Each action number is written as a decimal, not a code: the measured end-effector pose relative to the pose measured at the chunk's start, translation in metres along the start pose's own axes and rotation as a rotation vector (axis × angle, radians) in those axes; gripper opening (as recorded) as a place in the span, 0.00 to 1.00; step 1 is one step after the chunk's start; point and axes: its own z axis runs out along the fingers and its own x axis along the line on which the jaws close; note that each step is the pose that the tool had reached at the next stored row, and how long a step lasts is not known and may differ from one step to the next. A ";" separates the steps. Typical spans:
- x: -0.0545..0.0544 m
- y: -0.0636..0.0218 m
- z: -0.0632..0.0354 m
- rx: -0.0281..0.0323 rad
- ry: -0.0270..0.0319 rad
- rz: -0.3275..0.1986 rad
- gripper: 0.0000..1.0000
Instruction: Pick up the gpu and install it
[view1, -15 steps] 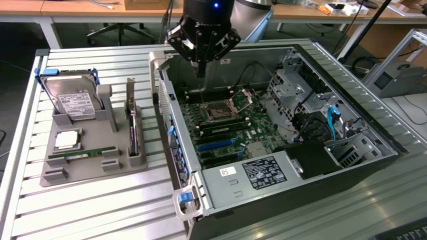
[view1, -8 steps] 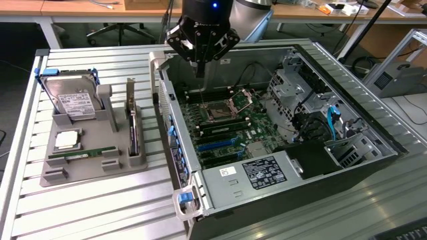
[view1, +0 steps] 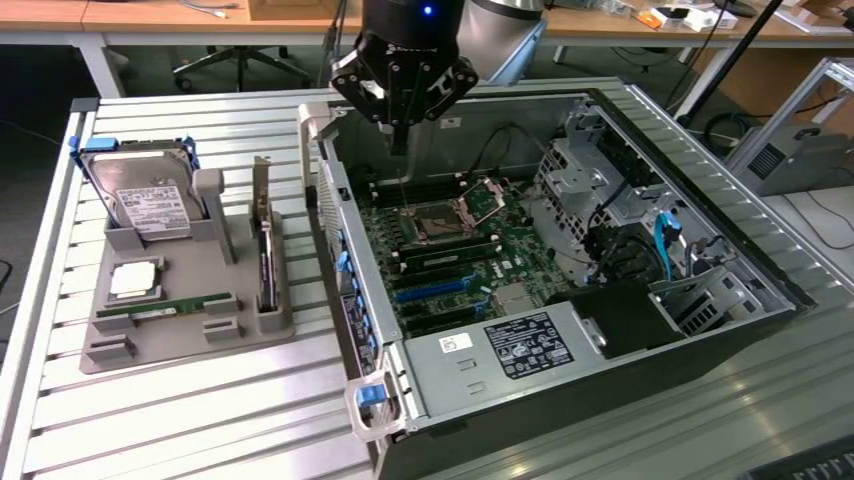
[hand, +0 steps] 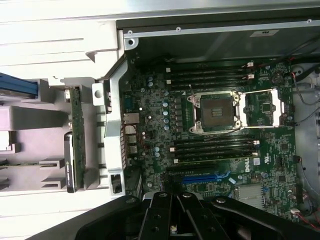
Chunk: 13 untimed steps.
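one gpu (view1: 263, 250) upright between hard drive (view1: 150, 205), case wall (view1: 322, 195)

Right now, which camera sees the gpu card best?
The exterior view. There the gpu stands on its edge in the gray holder, beside the open computer case, and you can see its whole length. The wrist view looks straight down on it, so it shows just a thin edge.
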 end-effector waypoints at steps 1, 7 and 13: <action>0.000 0.0000 0.0000 0.0000 0.0000 0.000 0.11; 0.002 -0.0002 -0.0001 0.0000 0.0000 0.000 0.11; 0.004 -0.0003 -0.0001 0.0000 0.0000 0.000 0.11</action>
